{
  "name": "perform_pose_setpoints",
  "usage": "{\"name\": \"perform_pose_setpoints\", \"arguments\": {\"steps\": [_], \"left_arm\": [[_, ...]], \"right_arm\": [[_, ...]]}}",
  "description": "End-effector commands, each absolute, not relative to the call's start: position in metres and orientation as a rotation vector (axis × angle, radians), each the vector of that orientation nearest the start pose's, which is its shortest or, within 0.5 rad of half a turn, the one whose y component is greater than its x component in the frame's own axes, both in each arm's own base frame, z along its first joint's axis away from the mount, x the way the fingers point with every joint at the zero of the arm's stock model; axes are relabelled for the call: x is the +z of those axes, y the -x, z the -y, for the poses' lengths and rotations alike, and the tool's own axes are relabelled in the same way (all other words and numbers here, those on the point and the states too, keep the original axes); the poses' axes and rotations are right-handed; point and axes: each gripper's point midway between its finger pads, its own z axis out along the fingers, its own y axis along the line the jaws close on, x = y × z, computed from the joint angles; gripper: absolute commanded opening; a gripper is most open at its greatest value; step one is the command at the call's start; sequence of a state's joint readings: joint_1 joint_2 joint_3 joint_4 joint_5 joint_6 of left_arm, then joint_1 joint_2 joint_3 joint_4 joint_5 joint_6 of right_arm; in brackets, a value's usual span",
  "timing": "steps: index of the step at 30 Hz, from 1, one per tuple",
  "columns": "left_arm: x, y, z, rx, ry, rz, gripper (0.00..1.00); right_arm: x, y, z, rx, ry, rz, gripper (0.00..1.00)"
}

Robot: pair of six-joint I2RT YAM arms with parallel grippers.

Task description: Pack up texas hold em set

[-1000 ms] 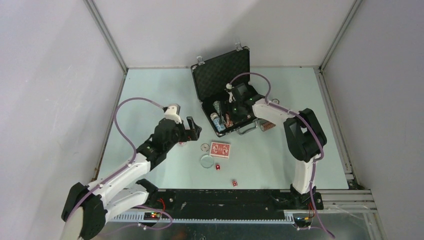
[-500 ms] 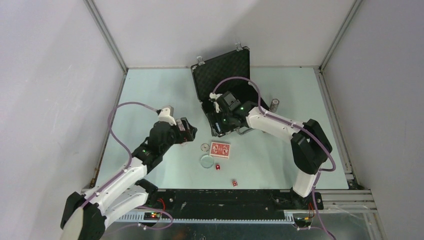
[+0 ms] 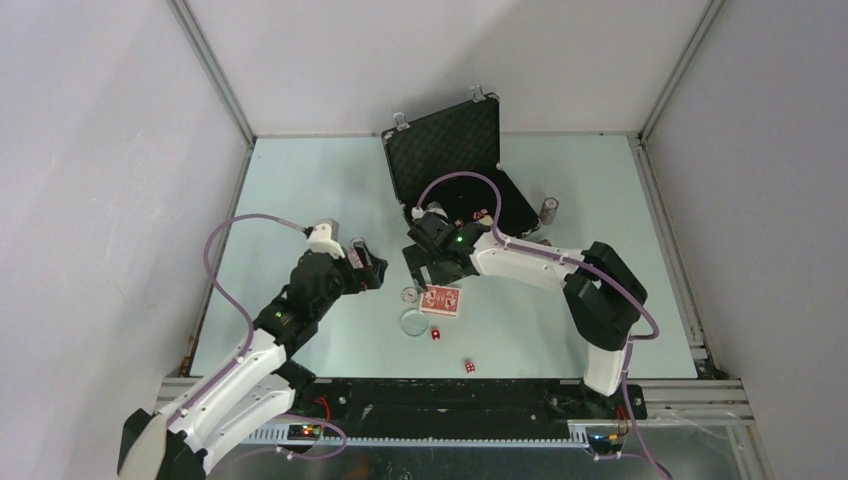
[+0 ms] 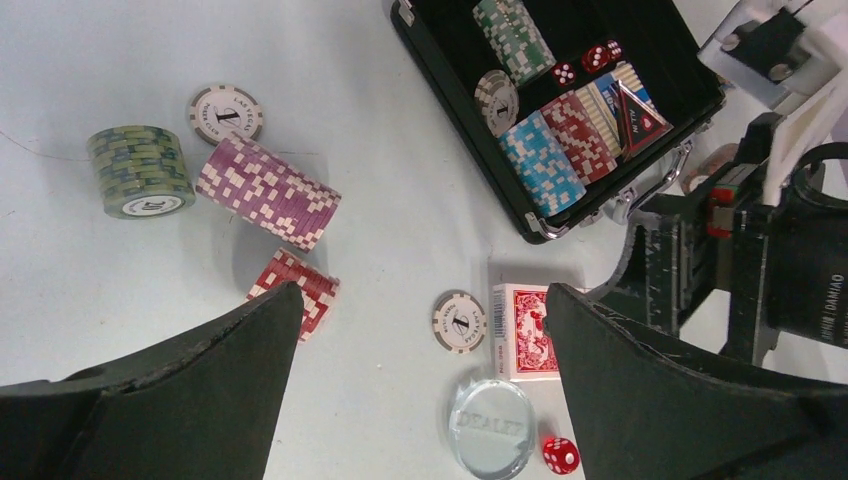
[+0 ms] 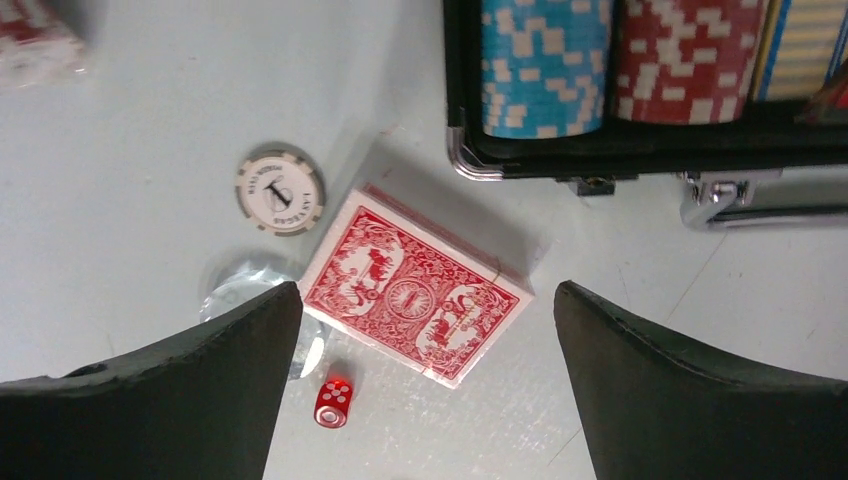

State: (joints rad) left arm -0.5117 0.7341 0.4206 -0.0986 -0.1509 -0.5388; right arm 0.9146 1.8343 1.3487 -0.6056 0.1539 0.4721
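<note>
The red-backed deck of cards (image 5: pixel 412 298) lies flat on the pale desk (image 5: pixel 150 90) just before the open black rectangular briefcase (image 5: pixel 640 148), its long axis slanting between the fingers of my empty, wide-spread right hand (image 5: pixel 428 310), forearm reaching left above it.

Bright overhead light is washing the pale green tabletop (image 3: pixel 300 190). Soft shadow is falling beside the red-backed rectangular card deck (image 5: pixel 415 300). The red-and-white striped chip stack (image 5: pixel 35 40) is blurring out of focus.

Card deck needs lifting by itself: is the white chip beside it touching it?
Apart. The right wrist view shows a strip of bare table between the white chip and the card deck.
</note>
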Motion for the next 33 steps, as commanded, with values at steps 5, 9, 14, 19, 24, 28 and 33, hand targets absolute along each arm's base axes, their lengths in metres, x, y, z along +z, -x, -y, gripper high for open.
{"name": "perform_pose_setpoints", "arguments": {"steps": [5,9,14,19,24,28,33], "left_arm": [[0.134,-0.255,0.132,-0.507,0.125,-1.995,0.98],[0.131,-0.254,0.135,-0.519,0.111,-2.005,0.98],[0.124,-0.254,0.137,-0.515,0.091,-2.020,0.98],[0.123,-0.255,0.137,-0.514,0.082,-2.016,0.98],[0.120,-0.255,0.138,-0.500,0.043,-2.033,0.98],[0.116,-0.256,0.146,-0.525,0.012,-2.057,0.98],[0.115,-0.255,0.159,-0.536,-0.063,-2.085,0.98]], "right_arm": [[0.047,-0.259,-0.321,0.148,0.288,-2.662,1.00],[0.040,-0.254,-0.331,0.179,0.315,-2.671,1.00],[0.041,-0.250,-0.343,0.225,0.375,-2.656,1.00],[0.028,-0.247,-0.333,0.138,0.387,-2.685,0.97],[0.015,-0.246,-0.291,-0.136,0.393,-2.713,0.96],[0.013,-0.244,-0.264,-0.187,0.362,-2.735,0.96],[0.023,-0.248,-0.238,-0.162,0.285,-2.741,0.95]]}}
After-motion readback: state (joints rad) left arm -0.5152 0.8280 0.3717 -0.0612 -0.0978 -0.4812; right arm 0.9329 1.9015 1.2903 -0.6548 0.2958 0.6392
